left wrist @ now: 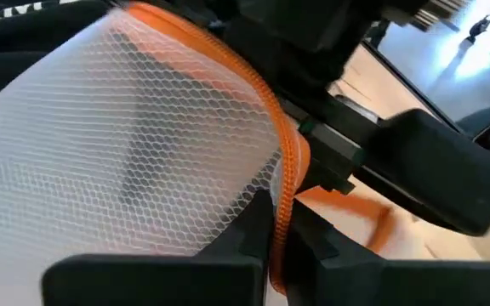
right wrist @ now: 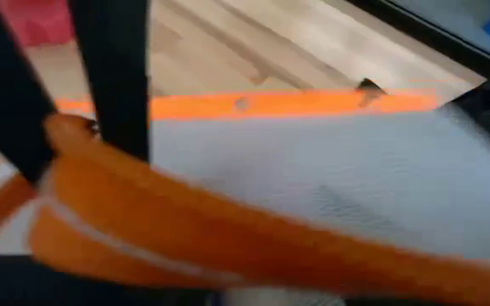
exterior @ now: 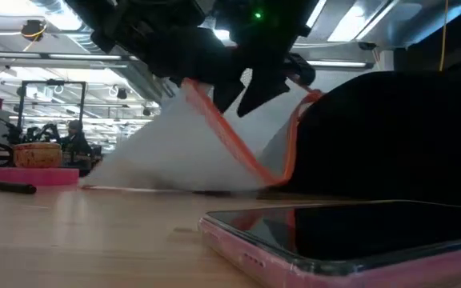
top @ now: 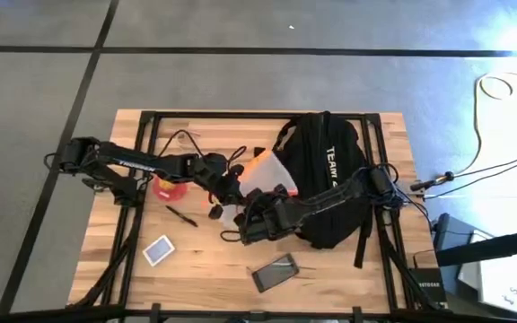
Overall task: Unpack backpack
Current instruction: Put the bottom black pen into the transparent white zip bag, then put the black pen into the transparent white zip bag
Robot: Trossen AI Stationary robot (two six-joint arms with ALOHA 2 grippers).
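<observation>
Bag: white hexagonal-mesh pouch (left wrist: 134,144), orange woven trim | left tool (left wrist: 279,234) – pinching the trim | right tool (top: 251,215) – cannot tell | backpack (top: 330,179): rounded black fabric, "TEAM" | bench (top: 205,278): wood planks

This is a large industrial workshop or robotics lab hall. The low view looks past the wooden desk (exterior: 94,232) into an open room with exposed ceiling ducts (exterior: 46,10), long strip lights (exterior: 350,20) and a metal frame rig (exterior: 50,100) standing far back. In the high view the desk (top: 196,269) stands on a grey concrete floor (top: 240,81) marked with dark tape lines (top: 258,50), and loose cables (top: 492,135) trail over the floor beside the desk's right edge, near boxed equipment (top: 501,269).
</observation>
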